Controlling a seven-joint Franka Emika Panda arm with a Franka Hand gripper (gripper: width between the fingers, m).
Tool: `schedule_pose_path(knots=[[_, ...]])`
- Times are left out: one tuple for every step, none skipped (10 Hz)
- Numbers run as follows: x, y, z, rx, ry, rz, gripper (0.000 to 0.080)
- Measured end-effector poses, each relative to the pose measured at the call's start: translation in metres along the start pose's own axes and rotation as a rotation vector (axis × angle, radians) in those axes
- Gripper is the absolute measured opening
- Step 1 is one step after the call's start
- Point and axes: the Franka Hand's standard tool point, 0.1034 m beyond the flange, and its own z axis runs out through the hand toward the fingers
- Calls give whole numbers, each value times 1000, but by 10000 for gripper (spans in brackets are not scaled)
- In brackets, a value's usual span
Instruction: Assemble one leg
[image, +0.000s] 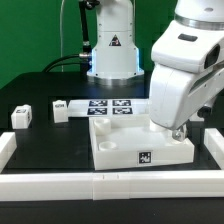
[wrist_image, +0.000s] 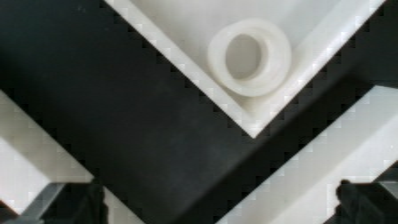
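Note:
Two small white legs (image: 22, 117) (image: 60, 108) with black-and-white tags stand on the black table at the exterior view's left, far from my gripper. My gripper (image: 178, 130) hangs low just off the right corner of the large white square panel (image: 120, 143). In the wrist view the panel's corner (wrist_image: 178, 25) with one round recess (wrist_image: 249, 57) lies ahead of my gripper (wrist_image: 214, 208). The dark fingertips (wrist_image: 63, 205) stand wide apart with only black table and a white strip between them. The gripper is open and holds nothing. No leg shows in the wrist view.
The marker board (image: 108, 106) lies behind the panel. A low white wall (image: 110, 186) borders the table along the front and sides; a white strip (wrist_image: 329, 140) crosses the wrist view. The robot base (image: 112, 45) stands at the back.

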Motion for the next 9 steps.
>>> schedule_pose_path(knots=[[-1, 0, -1, 1, -21, 0, 650], [-1, 0, -1, 1, -22, 0, 650], [-1, 0, -1, 2, -22, 0, 650], [-1, 0, -1, 2, -22, 1, 650], [-1, 0, 0, 2, -22, 1, 650], [-1, 0, 0, 3, -22, 1, 650], [-1, 0, 0, 3, -22, 1, 650], [-1, 0, -1, 0, -17, -6, 650], [-7, 3, 0, -24, 15, -41, 650]])
